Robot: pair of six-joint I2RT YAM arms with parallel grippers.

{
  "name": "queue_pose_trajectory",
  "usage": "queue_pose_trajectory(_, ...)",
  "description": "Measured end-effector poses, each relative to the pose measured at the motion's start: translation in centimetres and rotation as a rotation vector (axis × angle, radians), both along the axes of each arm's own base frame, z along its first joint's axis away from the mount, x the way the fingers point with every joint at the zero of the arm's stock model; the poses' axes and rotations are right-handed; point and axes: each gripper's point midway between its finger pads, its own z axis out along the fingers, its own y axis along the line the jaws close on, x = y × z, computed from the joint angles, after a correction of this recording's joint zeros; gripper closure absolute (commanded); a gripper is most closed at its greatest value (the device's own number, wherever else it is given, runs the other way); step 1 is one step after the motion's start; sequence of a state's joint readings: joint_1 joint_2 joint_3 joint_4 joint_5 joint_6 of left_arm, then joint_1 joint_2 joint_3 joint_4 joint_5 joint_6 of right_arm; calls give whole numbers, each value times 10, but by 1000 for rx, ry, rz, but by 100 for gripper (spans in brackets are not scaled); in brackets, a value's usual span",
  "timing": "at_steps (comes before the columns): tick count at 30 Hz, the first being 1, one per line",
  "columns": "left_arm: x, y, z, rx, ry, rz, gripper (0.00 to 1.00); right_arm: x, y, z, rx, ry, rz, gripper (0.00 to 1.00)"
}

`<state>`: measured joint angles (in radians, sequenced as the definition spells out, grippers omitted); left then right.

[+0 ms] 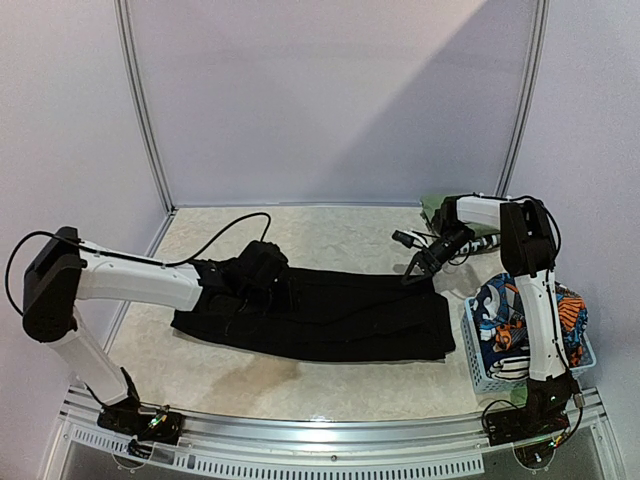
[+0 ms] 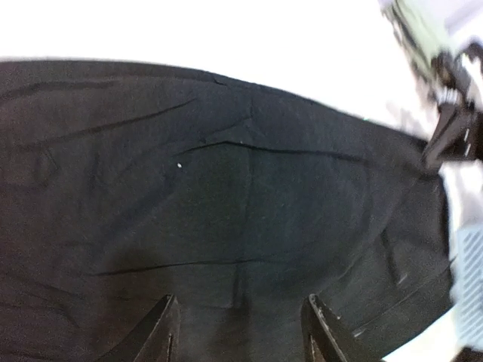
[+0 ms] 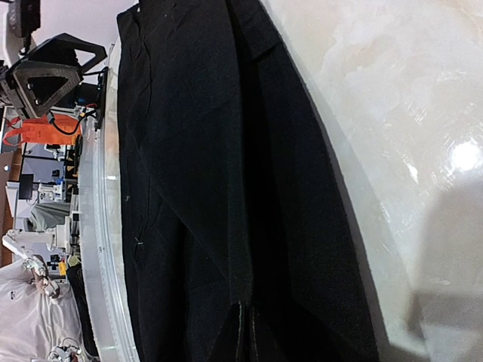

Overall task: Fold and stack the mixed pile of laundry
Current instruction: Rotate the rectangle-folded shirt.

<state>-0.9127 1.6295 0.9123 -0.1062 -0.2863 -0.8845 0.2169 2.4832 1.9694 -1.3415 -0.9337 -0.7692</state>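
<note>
A large black garment (image 1: pixel 320 315) lies spread flat across the table, long side running left to right. My left gripper (image 1: pixel 262 275) hovers over its left part with jaws open and nothing between them; in the left wrist view (image 2: pixel 241 332) the black cloth (image 2: pixel 226 188) fills the frame under the fingers. My right gripper (image 1: pixel 415 272) is at the garment's far right corner, and the right wrist view (image 3: pixel 249 335) shows it shut on a fold of the black cloth (image 3: pixel 196 188). An orange-blue-white cartoon-print garment (image 1: pixel 510 310) lies in the basket. A black-and-white printed piece (image 1: pixel 485 240) shows behind the right arm.
A pale blue lattice basket (image 1: pixel 478 362) stands at the right front, by the right arm's base. A folded olive-green cloth (image 1: pixel 432 208) sits at the back right. Metal frame posts rise at the back corners. The marbled tabletop (image 1: pixel 330 235) shows behind the garment.
</note>
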Motion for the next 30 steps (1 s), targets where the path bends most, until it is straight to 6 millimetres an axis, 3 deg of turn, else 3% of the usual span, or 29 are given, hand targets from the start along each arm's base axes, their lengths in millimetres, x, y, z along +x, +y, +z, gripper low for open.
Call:
queue_pose_trajectory(6,6,-11,-5,-277,99,187,47,0,0,0,0,0,0,96)
queue_pose_trajectory(10,0,-23,-22,-425,190,275,47,0,0,0,1,1,0,96)
queue_pose_trajectory(14,-9,-34,-39,-494,267,326,47,0,0,0,2,1,0,96)
queue_pose_trajectory(21,-12,-47,-36,-593,307,363,50,0,0,1,5,-2,1,96)
queue_pose_trajectory(27,-17,-49,-56,-637,364,409,51,0,0,1,7,-7,4,95)
queue_pose_trajectory(30,-17,-51,-54,-659,371,417,51,0,0,1,8,-8,6,95)
